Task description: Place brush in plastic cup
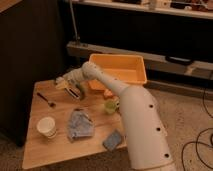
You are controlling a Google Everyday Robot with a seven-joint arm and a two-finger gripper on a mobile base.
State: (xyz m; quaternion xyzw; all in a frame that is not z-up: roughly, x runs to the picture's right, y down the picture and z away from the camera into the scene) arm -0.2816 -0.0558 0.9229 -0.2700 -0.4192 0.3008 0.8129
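Light wooden table (60,150) on speckled floor; dark cabinet on left, dark shelving behind. Orange bin (120,67) at table's back edge.

Counts:
- one brush (76,91)
- one plastic cup (110,106), lime-green
- one white cup (46,126)
- one dark utensil (46,99)
- one crumpled cloth (80,124)
- one blue sponge (113,140)

End effector (65,82) over table's back-left, at brush; grip state: cannot tell. Brush long axis seems diagonal, back-left to front-right, bristle end toward plastic cup, well apart from it.

Warm dim light, dark background, claw (69,86) softly lit above far end of table (45,150)
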